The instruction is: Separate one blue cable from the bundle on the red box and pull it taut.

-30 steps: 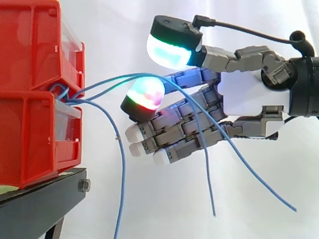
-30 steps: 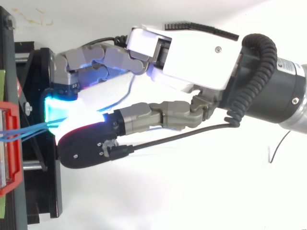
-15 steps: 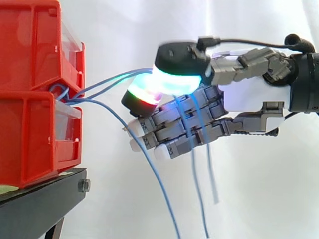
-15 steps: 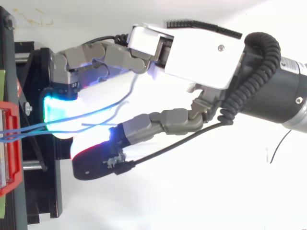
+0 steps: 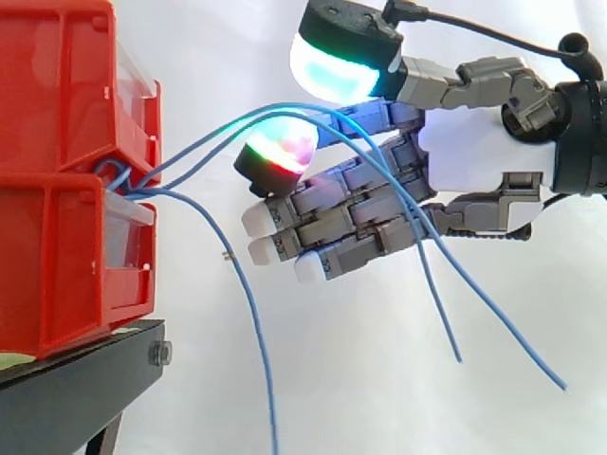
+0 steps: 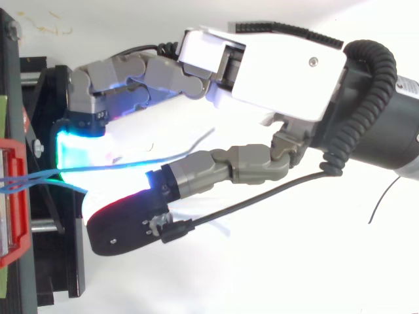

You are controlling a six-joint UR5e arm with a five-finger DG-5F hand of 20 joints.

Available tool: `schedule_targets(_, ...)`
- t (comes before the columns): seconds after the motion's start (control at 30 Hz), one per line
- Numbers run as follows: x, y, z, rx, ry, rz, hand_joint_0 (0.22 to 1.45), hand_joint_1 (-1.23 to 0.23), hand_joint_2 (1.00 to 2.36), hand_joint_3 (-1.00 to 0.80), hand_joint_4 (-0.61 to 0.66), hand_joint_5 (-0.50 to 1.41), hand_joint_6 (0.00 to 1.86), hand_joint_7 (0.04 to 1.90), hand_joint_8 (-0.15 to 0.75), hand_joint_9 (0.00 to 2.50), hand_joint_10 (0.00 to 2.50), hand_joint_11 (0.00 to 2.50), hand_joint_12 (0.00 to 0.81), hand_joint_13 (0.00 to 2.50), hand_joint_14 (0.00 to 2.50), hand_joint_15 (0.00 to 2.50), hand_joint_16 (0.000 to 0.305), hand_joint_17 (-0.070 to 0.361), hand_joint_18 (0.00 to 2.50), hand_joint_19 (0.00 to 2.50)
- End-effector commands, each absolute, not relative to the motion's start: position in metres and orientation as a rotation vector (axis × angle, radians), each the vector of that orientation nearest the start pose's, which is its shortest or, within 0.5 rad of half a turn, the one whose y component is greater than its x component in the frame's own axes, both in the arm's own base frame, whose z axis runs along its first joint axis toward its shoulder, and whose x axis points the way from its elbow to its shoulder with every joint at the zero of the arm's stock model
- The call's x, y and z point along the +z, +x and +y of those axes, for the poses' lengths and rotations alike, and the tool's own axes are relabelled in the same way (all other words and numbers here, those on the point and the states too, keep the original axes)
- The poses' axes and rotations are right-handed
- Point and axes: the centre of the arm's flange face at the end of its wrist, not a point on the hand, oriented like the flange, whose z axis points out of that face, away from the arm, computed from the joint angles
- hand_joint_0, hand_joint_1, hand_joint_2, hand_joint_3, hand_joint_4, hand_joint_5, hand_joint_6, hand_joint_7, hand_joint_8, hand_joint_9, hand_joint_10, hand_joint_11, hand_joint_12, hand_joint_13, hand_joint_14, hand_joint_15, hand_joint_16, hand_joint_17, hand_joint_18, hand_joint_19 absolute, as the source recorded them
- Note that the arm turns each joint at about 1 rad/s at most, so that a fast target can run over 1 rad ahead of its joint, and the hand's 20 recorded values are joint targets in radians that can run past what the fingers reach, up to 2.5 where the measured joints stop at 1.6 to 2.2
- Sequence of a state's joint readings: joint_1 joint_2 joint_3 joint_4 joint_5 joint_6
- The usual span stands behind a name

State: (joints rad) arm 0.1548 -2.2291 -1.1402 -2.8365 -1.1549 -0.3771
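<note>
Several thin blue cables come out of the front of the stacked red bins (image 5: 57, 237) near their seam. Two blue cables (image 5: 213, 140) arc up and drape over the hand's upper finger, then hang down across the other fingers with free ends at the lower right. A third blue cable (image 5: 248, 301) droops straight down, apart from the hand. The hand (image 5: 474, 175) reaches in from the right with relaxed fingers pointing at the bins. Its thumb is raised above the draped cables with a clear gap. From above, the hand (image 6: 275, 72) hovers by the cables (image 6: 29, 180) at the red bin (image 6: 16, 242).
The bins stand on a black stand (image 5: 81, 384), whose frame also runs down the left side of the top view (image 6: 49, 268). A white curtain lies behind and below the hand.
Half a second ago the thumb was pressed down onto the upper finger over the cables; it has lifted again. The cables have swung, and the hanging one has shifted left.
</note>
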Motion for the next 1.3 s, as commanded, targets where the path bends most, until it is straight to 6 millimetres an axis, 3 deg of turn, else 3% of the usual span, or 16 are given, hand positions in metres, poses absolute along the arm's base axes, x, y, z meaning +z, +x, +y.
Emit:
schedule_targets(0.0, 0.3182, 0.7586, -0.0573, 0.769, 1.049, 1.139, 0.63, -0.71, 1.00, -0.49, 0.23, -0.08, 0.50, 1.25, 0.328, 0.67, 0.00, 0.16, 0.382, 0.60, 0.01, 0.18, 0.042, 0.094, 0.58, 0.23)
schedule_targets(0.13, 0.3182, 0.7586, -0.0573, 0.769, 1.049, 1.139, 0.73, -0.87, 1.00, -0.47, 0.19, -0.09, 0.51, 1.31, 0.315, 0.66, 0.00, 0.19, 0.382, 0.61, 0.01, 0.16, 0.042, 0.094, 0.61, 0.19)
schedule_targets(0.27, 0.3182, 0.7586, -0.0561, 0.771, 1.048, 1.140, 0.77, -0.93, 1.00, -0.48, 0.17, -0.13, 0.61, 1.19, 0.309, 0.63, 0.00, 0.19, 0.385, 0.60, 0.00, 0.15, 0.042, 0.095, 0.61, 0.16)
schedule_targets(0.33, 0.3175, 0.7584, -0.0562, 0.770, 1.049, 1.141, 0.73, -0.93, 1.00, -0.50, 0.19, -0.15, 0.66, 1.09, 0.308, 0.63, 0.00, 0.20, 0.384, 0.60, 0.01, 0.16, 0.042, 0.095, 0.62, 0.16)
schedule_targets(0.43, 0.3183, 0.7588, -0.0561, 0.772, 1.048, 1.139, 0.60, -0.82, 1.00, -0.50, 0.21, -0.15, 0.67, 1.06, 0.316, 0.64, 0.00, 0.21, 0.389, 0.59, 0.01, 0.18, 0.043, 0.097, 0.62, 0.21)
schedule_targets(0.47, 0.3183, 0.7588, -0.0561, 0.772, 1.048, 1.139, 0.55, -0.70, 1.00, -0.50, 0.22, -0.13, 0.66, 1.10, 0.333, 0.66, 0.01, 0.22, 0.396, 0.60, 0.01, 0.18, 0.045, 0.101, 0.62, 0.22)
schedule_targets(0.7, 0.3174, 0.7583, -0.0566, 0.766, 1.052, 1.139, 0.53, -0.40, 1.00, -0.50, 0.22, -0.08, 0.59, 1.23, 0.354, 0.73, 0.01, 0.22, 0.402, 0.60, 0.01, 0.20, 0.047, 0.105, 0.59, 0.28)
schedule_targets(0.77, 0.3182, 0.7586, -0.0556, 0.767, 1.051, 1.137, 0.58, -0.44, 1.00, -0.50, 0.21, -0.08, 0.57, 1.27, 0.348, 0.74, 0.01, 0.21, 0.391, 0.60, 0.01, 0.19, 0.045, 0.100, 0.58, 0.28)
schedule_targets(0.87, 0.3182, 0.7586, -0.0556, 0.767, 1.051, 1.137, 0.61, -0.61, 1.01, -0.36, 0.22, -0.08, 0.57, 1.29, 0.350, 0.74, 0.01, 0.23, 0.392, 0.60, 0.01, 0.20, 0.044, 0.099, 0.58, 0.27)
schedule_targets(0.97, 0.3174, 0.7583, -0.0546, 0.767, 1.052, 1.139, 0.61, -0.67, 1.01, -0.28, 0.23, -0.08, 0.57, 1.29, 0.346, 0.74, 0.01, 0.23, 0.393, 0.60, 0.01, 0.19, 0.044, 0.099, 0.58, 0.26)
schedule_targets(1.27, 0.3181, 0.7584, -0.0553, 0.762, 1.056, 1.132, 0.59, -0.71, 1.02, -0.07, 0.24, -0.11, 0.69, 1.15, 0.352, 0.73, 0.01, 0.25, 0.403, 0.60, 0.01, 0.19, 0.046, 0.103, 0.60, 0.24)
